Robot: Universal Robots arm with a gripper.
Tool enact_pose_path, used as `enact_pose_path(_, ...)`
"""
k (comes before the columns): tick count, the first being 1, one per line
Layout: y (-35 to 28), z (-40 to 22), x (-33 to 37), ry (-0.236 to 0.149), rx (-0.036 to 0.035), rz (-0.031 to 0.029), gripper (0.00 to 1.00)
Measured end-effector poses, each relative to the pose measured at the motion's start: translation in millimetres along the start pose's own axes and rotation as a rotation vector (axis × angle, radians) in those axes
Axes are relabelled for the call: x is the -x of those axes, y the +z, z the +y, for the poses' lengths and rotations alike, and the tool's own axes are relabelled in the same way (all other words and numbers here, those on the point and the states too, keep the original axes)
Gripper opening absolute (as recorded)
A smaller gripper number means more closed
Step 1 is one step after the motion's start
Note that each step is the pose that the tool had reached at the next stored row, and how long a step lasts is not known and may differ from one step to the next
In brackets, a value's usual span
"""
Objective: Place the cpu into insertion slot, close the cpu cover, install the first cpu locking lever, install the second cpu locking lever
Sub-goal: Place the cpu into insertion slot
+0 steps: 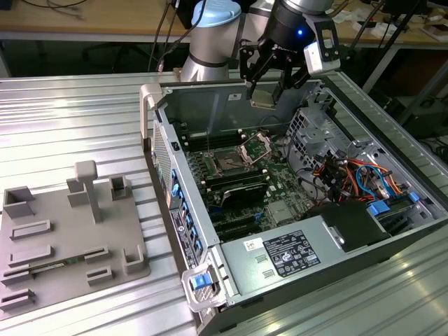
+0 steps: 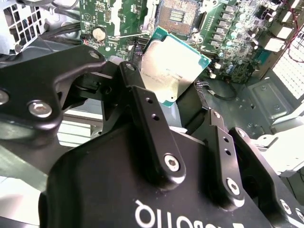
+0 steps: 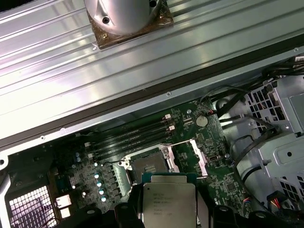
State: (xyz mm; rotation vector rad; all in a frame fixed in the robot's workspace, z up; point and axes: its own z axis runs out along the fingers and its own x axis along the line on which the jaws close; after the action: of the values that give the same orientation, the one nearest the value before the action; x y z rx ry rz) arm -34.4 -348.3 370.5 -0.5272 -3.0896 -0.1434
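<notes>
Edges look the safest hold on this light, stiff, slick-topped and probably fragile cpu [image 2: 173, 71], which the jaws pinch by two opposite sides in the air above the uncovered insertion slot [image 1: 227, 162] inside the computer case [image 1: 210, 108].

Silver arm [image 1: 208, 54], blue cap [image 1: 218, 15], black tool [image 1: 266, 88]

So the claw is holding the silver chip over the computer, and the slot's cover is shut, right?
Not quite. The gripper does hold the cpu over the computer, but the cpu cover stands open beside the insertion slot, as the exterior view shows.
</notes>
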Motion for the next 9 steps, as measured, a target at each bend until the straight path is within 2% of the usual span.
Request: enact_pose_path(9, 0.0, 0.0, 0.0, 0.007, 0.0002, -0.0006, 0.55)
